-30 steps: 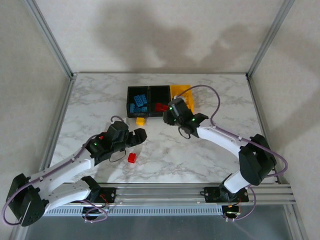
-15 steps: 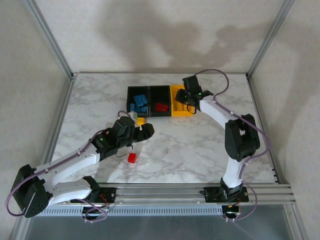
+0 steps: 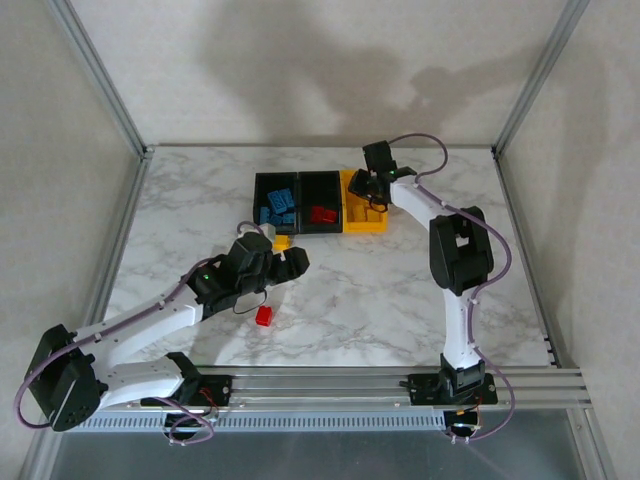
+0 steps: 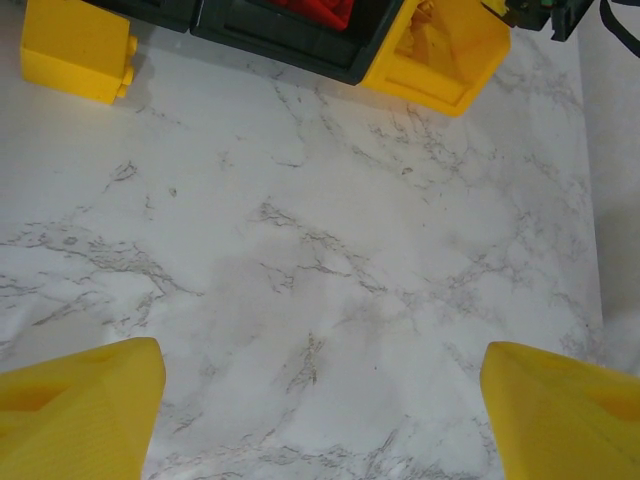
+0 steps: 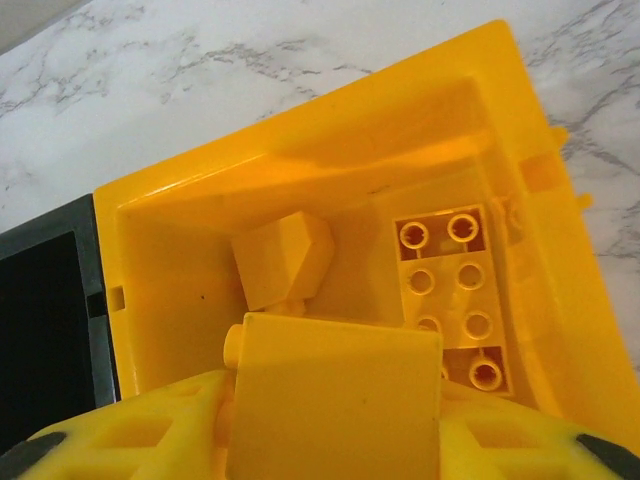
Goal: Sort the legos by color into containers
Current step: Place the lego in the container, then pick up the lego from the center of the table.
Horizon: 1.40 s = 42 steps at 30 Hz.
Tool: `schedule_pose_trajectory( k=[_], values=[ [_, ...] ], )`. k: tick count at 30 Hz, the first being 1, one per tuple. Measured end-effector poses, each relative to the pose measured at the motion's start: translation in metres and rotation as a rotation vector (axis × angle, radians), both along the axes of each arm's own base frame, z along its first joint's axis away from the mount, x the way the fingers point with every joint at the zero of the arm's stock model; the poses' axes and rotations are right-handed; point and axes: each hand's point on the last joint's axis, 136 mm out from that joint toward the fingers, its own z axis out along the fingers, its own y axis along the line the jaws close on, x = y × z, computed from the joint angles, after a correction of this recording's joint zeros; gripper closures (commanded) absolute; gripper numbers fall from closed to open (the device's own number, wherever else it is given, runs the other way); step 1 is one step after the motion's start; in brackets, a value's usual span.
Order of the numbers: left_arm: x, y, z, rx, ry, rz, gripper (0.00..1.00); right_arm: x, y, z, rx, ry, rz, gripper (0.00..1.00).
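My right gripper hovers over the yellow container, shut on a yellow lego that sits between its fingers. Inside that bin lie a small yellow lego and a studded yellow plate. The left black container holds blue legos; the middle black one holds red legos. My left gripper is open over bare marble, just short of a loose yellow lego lying before the bins. In the left wrist view that lego is top left, and the gripper is empty.
A loose red lego lies on the marble table below my left wrist. Metal frame posts stand at the table's far corners, and a rail runs along the near edge. The right arm's elbow stands right of the bins.
My right arm swung from the front of the bins to above the yellow container, carrying the yellow lego. My left gripper edged forward and right toward the loose yellow lego.
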Motion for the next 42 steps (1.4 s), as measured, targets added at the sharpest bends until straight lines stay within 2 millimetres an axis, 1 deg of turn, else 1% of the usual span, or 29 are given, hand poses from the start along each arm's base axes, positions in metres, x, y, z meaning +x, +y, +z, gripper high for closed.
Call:
schedule_pose_trajectory(
  k=[3, 6, 14, 16, 18, 20, 24, 27, 29, 31, 32, 36, 37, 38, 42],
  values=[
    [0.0, 0.0, 0.0, 0.0, 0.0, 0.0, 0.18, -0.001, 0.001, -0.004, 0.002, 0.014, 0.002, 0.48],
    [0.001, 0.001, 0.0, 0.002, -0.003, 0.004, 0.18, -0.001, 0.001, -0.003, 0.005, 0.012, 0.001, 0.45],
    [0.001, 0.002, 0.0, 0.009, -0.005, 0.012, 0.18, -0.001, 0.002, -0.002, 0.005, 0.01, 0.002, 0.46],
    [0.001, 0.004, 0.0, 0.013, -0.005, 0.018, 0.18, -0.002, 0.002, 0.001, 0.006, 0.005, 0.004, 0.45],
    [0.001, 0.007, 0.002, 0.019, -0.01, 0.026, 0.17, -0.008, 0.002, 0.008, 0.003, -0.005, 0.011, 0.45],
    [0.0, 0.011, 0.005, 0.022, -0.019, 0.039, 0.17, -0.02, 0.002, 0.02, 0.002, -0.02, 0.022, 0.45],
    [-0.003, 0.022, 0.011, 0.036, -0.036, 0.065, 0.16, -0.059, 0.011, 0.058, 0.011, -0.098, 0.082, 0.41],
    [-0.006, 0.034, 0.014, 0.058, -0.039, 0.098, 0.16, -0.094, 0.026, 0.083, 0.018, -0.166, 0.137, 0.36],
    [-0.007, 0.045, 0.016, 0.07, -0.038, 0.122, 0.16, -0.116, 0.04, 0.093, 0.021, -0.204, 0.177, 0.32],
    [-0.009, 0.054, 0.02, 0.071, -0.045, 0.144, 0.16, -0.137, 0.056, 0.093, 0.021, -0.219, 0.213, 0.32],
    [-0.011, 0.059, 0.024, 0.067, -0.051, 0.153, 0.15, -0.147, 0.066, 0.09, 0.02, -0.221, 0.233, 0.31],
    [-0.016, 0.074, 0.036, 0.043, -0.078, 0.173, 0.15, -0.185, 0.095, 0.068, 0.012, -0.198, 0.286, 0.3],
    [-0.016, 0.079, 0.037, 0.039, -0.081, 0.18, 0.15, -0.191, 0.099, 0.063, 0.009, -0.191, 0.292, 0.29],
    [-0.017, 0.084, 0.037, 0.037, -0.078, 0.188, 0.14, -0.196, 0.104, 0.06, 0.006, -0.185, 0.295, 0.26],
    [-0.017, 0.104, 0.032, 0.032, -0.052, 0.218, 0.14, -0.205, 0.128, 0.044, -0.003, -0.186, 0.295, 0.2]
  ],
)
